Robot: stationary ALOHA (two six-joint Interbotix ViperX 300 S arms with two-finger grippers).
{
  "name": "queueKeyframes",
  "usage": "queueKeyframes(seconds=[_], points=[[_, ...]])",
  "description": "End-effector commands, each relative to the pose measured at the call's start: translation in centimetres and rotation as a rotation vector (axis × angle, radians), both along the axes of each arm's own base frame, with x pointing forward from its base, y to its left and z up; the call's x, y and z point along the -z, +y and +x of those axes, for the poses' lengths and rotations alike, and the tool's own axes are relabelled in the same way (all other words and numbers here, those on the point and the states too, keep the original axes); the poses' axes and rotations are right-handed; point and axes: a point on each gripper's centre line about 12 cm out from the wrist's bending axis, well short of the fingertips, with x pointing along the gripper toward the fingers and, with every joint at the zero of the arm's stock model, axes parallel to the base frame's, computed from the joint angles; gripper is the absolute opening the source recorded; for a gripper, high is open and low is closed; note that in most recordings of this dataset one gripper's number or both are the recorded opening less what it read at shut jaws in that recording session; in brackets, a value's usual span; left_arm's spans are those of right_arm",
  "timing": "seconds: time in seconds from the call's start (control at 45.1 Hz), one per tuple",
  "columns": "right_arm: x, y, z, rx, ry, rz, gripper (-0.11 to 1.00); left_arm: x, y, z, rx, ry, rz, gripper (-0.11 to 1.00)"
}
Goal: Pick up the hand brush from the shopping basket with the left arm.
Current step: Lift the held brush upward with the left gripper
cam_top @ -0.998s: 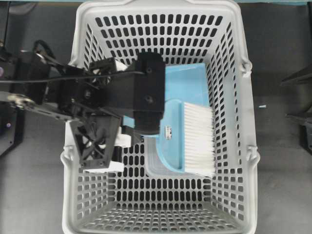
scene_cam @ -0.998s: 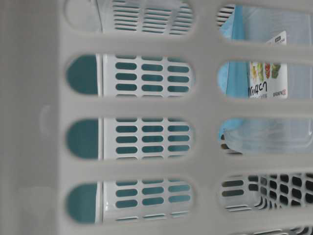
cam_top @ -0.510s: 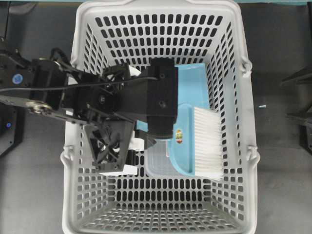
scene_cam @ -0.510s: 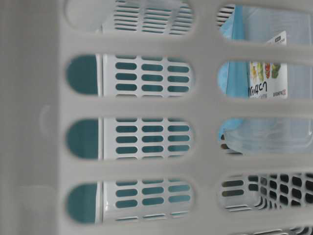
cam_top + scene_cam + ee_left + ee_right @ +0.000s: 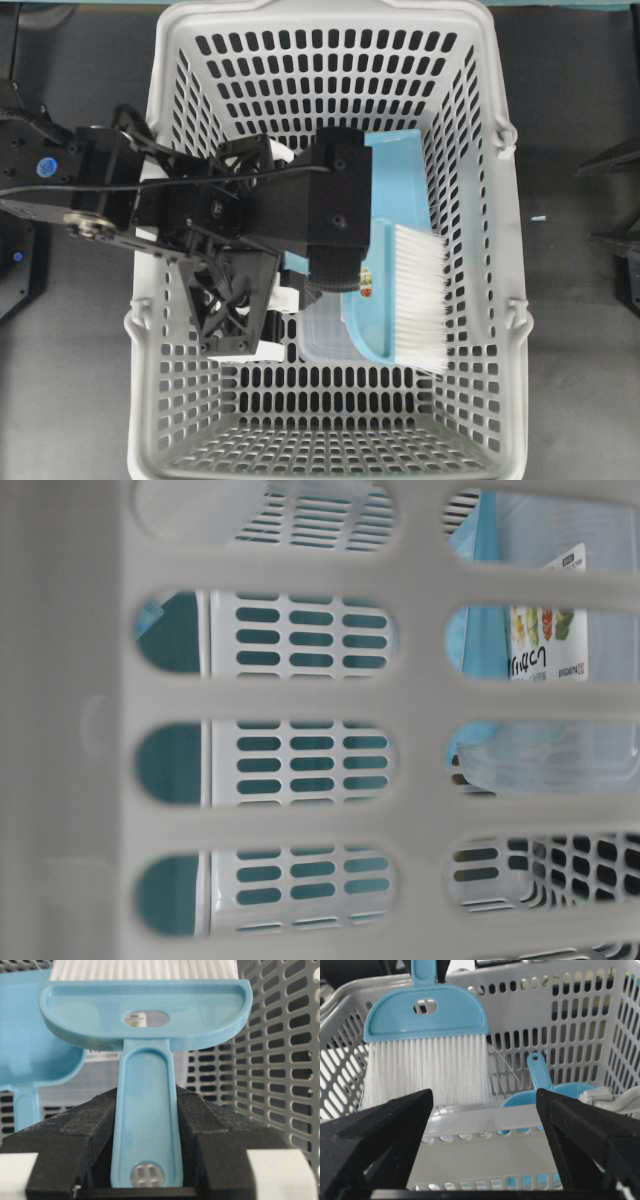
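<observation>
My left gripper is shut on the thin handle of the light-blue hand brush. Both black fingers press the handle's sides. In the overhead view the brush, with its white bristles pointing right, is held inside the light-grey shopping basket. The left gripper is hidden there under its wrist block. The right wrist view shows the brush beyond the basket rim. My right gripper is open and empty outside the basket.
A blue dustpan lies on the basket floor beside the brush, also in the left wrist view and the right wrist view. A clear plastic container sits under the brush. The basket wall fills the table-level view.
My left arm has moved right, deeper into the basket, carrying the brush with it. A bit of blue now shows in the left slot of the second row from the top of the table-level view.
</observation>
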Motion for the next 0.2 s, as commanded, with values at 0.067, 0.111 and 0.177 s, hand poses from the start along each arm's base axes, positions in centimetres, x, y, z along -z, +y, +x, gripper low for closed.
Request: queueKeyframes(seconds=[0.067,0.111,0.177], points=[[-0.19,0.01,0.09,0.000,-0.006,0.006,0.79,-0.83,-0.14,-0.15,0.007,-0.028,0.000,0.26],[-0.12,0.04,0.09,-0.001,-0.004,0.006,0.79,-0.84,-0.14,-0.13,0.007,-0.029,0.000,0.26],[-0.12,0.04,0.09,-0.001,-0.004,0.006,0.79,-0.87,-0.14,-0.10,0.006,-0.029,-0.001,0.26]])
